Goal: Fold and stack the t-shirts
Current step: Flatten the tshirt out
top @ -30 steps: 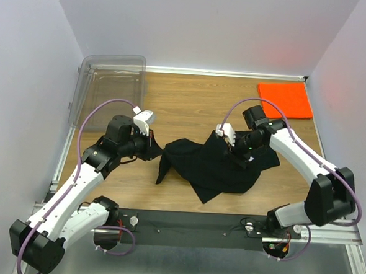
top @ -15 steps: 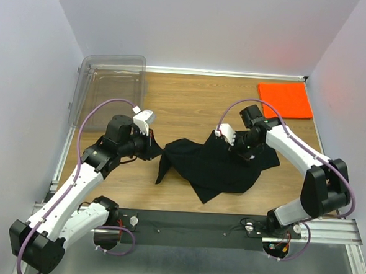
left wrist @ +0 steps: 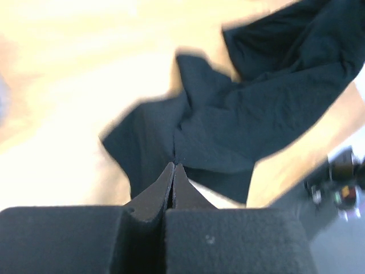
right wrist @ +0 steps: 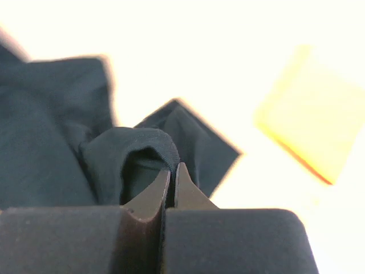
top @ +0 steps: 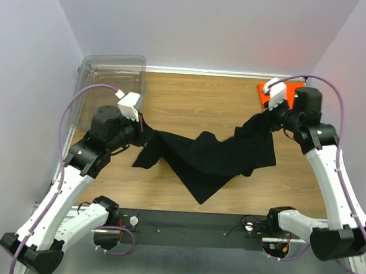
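Left gripper [top: 142, 131] at 9 o'clock, right gripper [top: 266, 117] at 2 o'clock, both pinched on black t-shirt [top: 212, 160] edges, holding it slack between them, likely flattening for the fold.

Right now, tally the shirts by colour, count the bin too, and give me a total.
black shirt: 1
orange shirt: 1
clear bin: 1
Total: 3

You look down from above and behind the arms [top: 75, 174] onto the whole table [top: 191, 100]. Wrist views peer close past the left gripper [left wrist: 173, 165] and right gripper [right wrist: 173, 166]; all share the black shirt [top: 212, 160].
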